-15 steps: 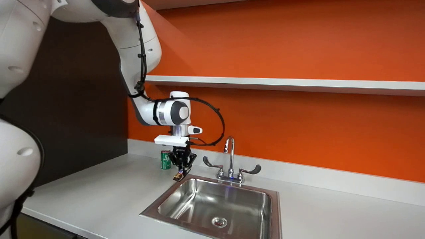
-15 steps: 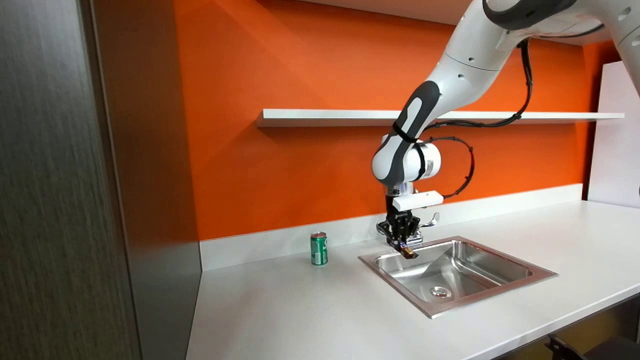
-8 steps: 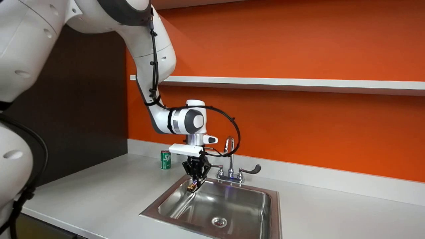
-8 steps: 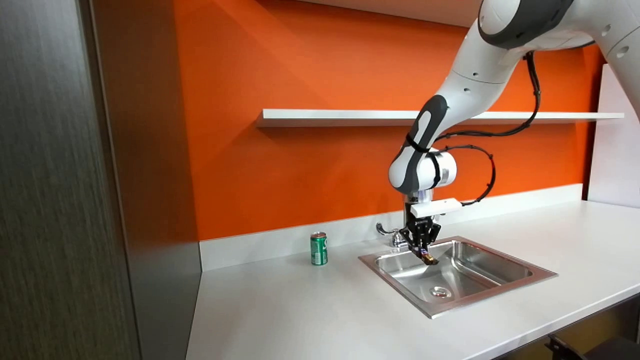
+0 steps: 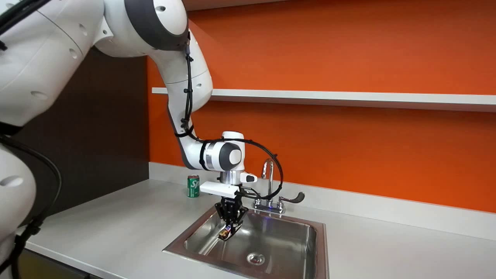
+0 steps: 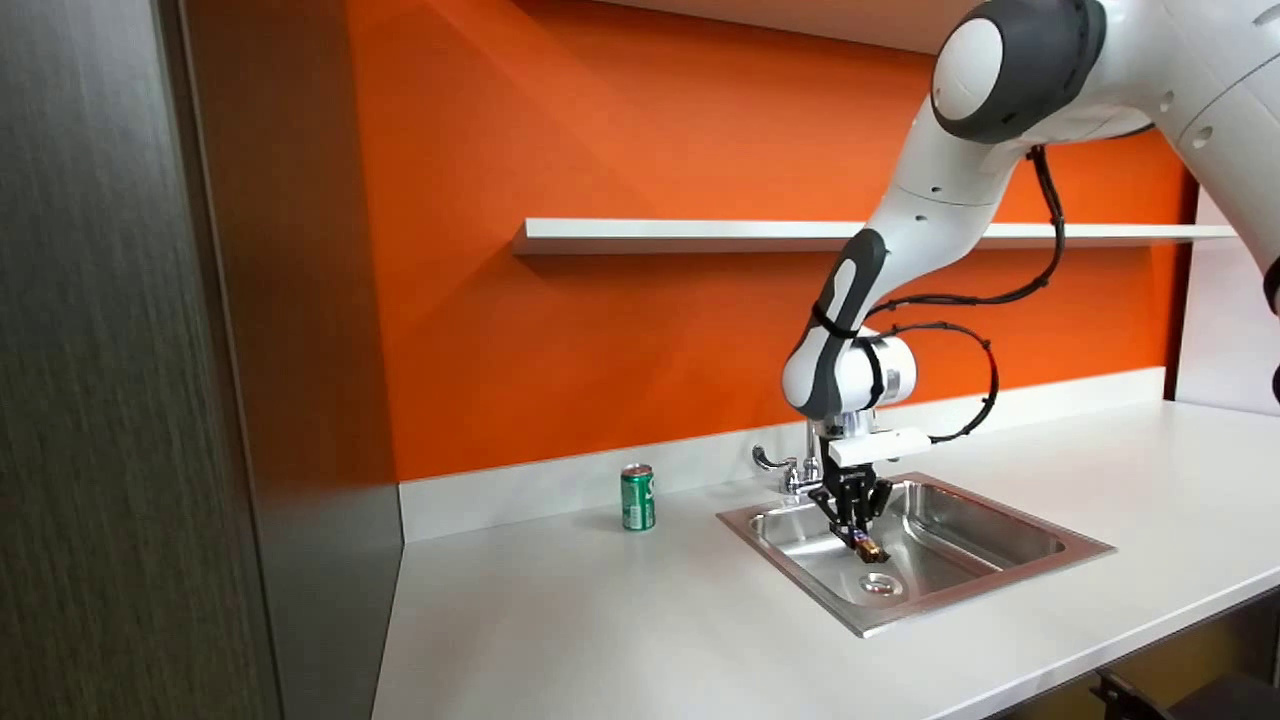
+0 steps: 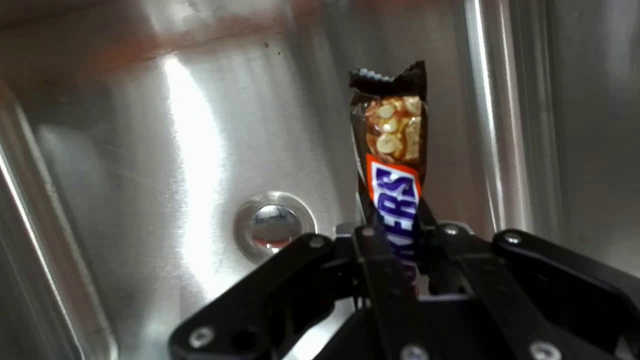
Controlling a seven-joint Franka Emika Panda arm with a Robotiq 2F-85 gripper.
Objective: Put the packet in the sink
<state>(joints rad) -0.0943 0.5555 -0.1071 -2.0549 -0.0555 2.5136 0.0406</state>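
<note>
The packet is a brown candy bar wrapper with a blue, white and orange label, seen in the wrist view [image 7: 392, 130]. My gripper [image 7: 397, 215] is shut on its lower part, and the far end sticks out past the fingertips. The sink, a steel basin with a flat rim, shows in both exterior views [image 5: 321, 248] [image 6: 985, 587]. In both exterior views the gripper [image 5: 231, 228] [image 6: 856, 530] points down over the basin's back left part with the packet [image 5: 224, 233] [image 6: 872, 550]. I cannot tell how far the packet is above the sink floor.
A chrome faucet [image 5: 270, 193] with two handles stands behind the sink, close to the gripper. A green can [image 5: 193, 186] stands on the counter [image 5: 128, 228] left of the sink. A white shelf [image 5: 348, 97] runs along the orange wall. A dark panel [image 6: 300, 450] bounds the left.
My gripper has moved right from the sink's back left corner and then down into the basin area, carrying the packet. The can has not moved.
</note>
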